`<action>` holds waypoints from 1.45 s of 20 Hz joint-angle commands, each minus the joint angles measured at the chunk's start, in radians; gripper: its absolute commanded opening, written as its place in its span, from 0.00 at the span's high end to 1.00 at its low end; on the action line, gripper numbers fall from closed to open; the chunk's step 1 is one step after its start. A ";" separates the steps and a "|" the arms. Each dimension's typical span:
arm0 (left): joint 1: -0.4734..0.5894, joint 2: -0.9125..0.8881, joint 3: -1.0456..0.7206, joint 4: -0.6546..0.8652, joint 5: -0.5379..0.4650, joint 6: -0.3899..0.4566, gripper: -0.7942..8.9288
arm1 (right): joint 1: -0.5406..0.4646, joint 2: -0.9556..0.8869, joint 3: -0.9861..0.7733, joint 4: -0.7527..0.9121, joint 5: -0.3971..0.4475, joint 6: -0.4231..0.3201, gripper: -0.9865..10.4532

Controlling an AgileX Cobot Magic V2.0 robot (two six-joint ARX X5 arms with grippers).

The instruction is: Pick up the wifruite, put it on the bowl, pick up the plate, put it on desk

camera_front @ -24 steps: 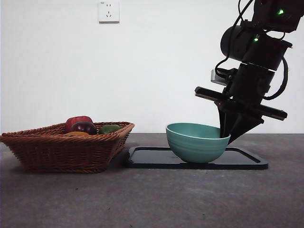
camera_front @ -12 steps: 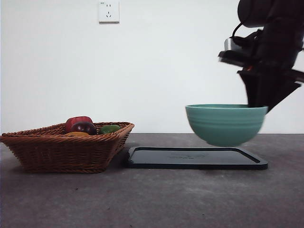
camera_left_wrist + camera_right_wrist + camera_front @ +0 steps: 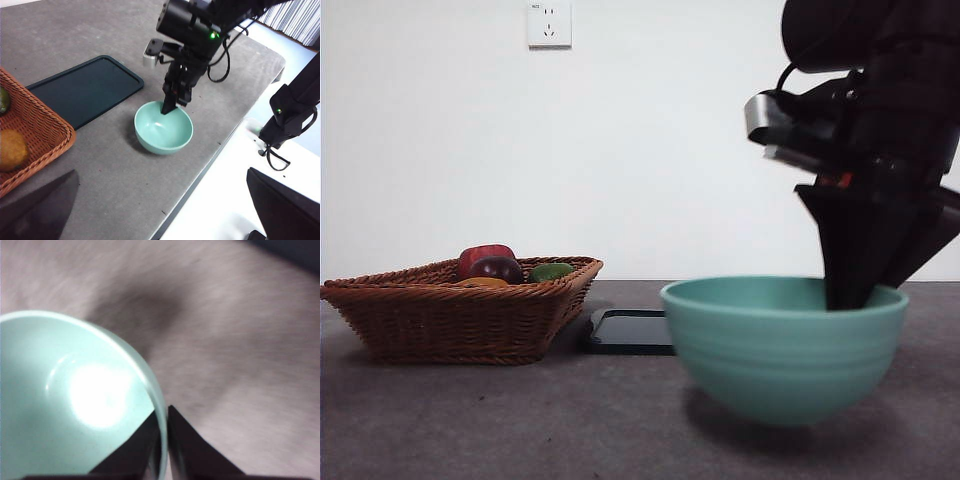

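Note:
The teal bowl (image 3: 785, 350) (image 3: 163, 126) is at the desk's (image 3: 520, 420) front, off the flat dark plate (image 3: 628, 332) (image 3: 85, 87); whether it touches the desk I cannot tell. My right gripper (image 3: 848, 292) (image 3: 169, 105) (image 3: 164, 422) is shut on the bowl's (image 3: 75, 405) rim, one jaw inside and one outside. The bowl's inside is bare. The orange-brown wifruite (image 3: 11, 149) (image 3: 482, 282) lies in the wicker basket (image 3: 450, 315) (image 3: 35, 127). My left gripper (image 3: 161, 172) hangs open high above the desk with nothing in it.
A red fruit (image 3: 480, 256), a dark purple-red fruit (image 3: 498, 268) and a green fruit (image 3: 551, 271) (image 3: 2, 100) share the basket. The desk's front edge (image 3: 210, 155) runs close to the bowl. A wall socket (image 3: 549, 22) is behind.
My right gripper lifted the bowl off the dark plate, carried it toward the desk's front and lowered it there. The basket and fruits have not moved.

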 commanded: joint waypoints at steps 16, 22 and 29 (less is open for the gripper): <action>-0.008 0.005 0.006 0.012 0.005 -0.006 0.30 | 0.041 0.012 -0.040 0.089 -0.001 0.097 0.52; -0.008 0.005 0.006 0.012 0.005 -0.006 0.30 | 0.041 -0.173 0.002 -0.012 -0.001 0.104 0.41; -0.008 0.005 0.006 0.012 0.005 -0.006 0.30 | 0.041 -0.544 0.080 -0.253 0.006 0.104 0.41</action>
